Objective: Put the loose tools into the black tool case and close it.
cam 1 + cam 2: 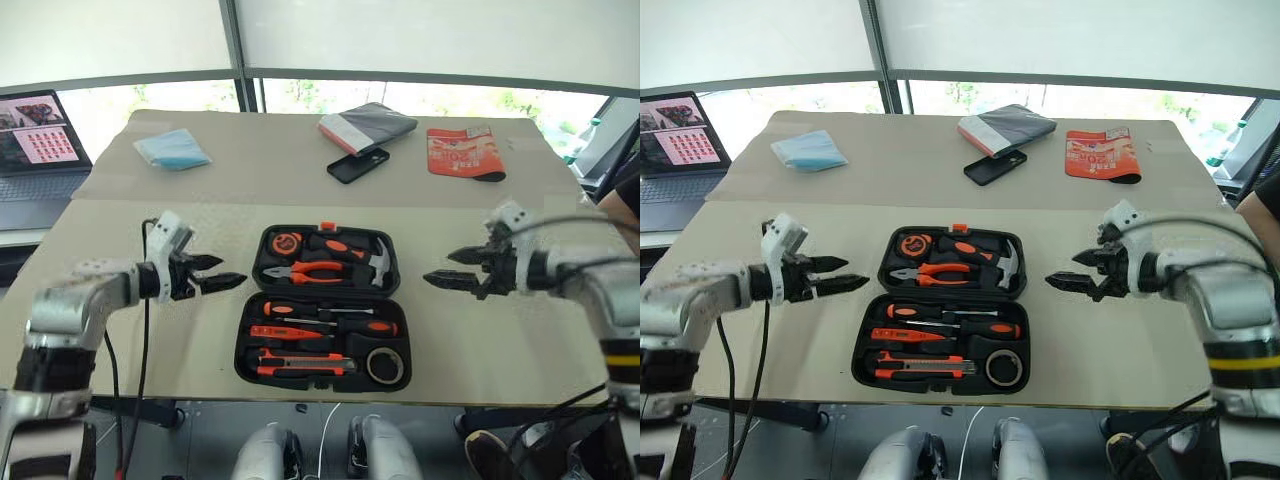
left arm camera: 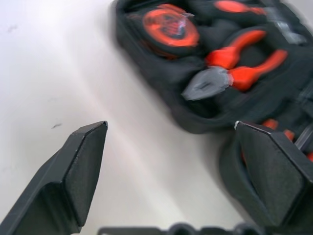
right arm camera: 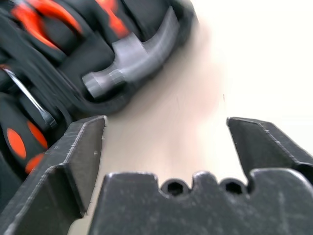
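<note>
both tools, left tool (image 1: 222, 273) and right tool (image 1: 447, 268), wide apart, empty, level, flanking the open black tool case (image 1: 322, 306)

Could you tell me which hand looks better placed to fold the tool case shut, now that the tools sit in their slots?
Neither clearly: the left hand and right hand both hover open, flanking the open black tool case. Probably both together.

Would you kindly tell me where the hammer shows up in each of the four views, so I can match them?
Left eye view: hammer, far right corner of the black tool case.
Right eye view: same corner.
Left wrist view: I cannot make it out.
Right wrist view: grey head, upper middle.
Shared landmark: the orange-handled pliers beside it.
</note>
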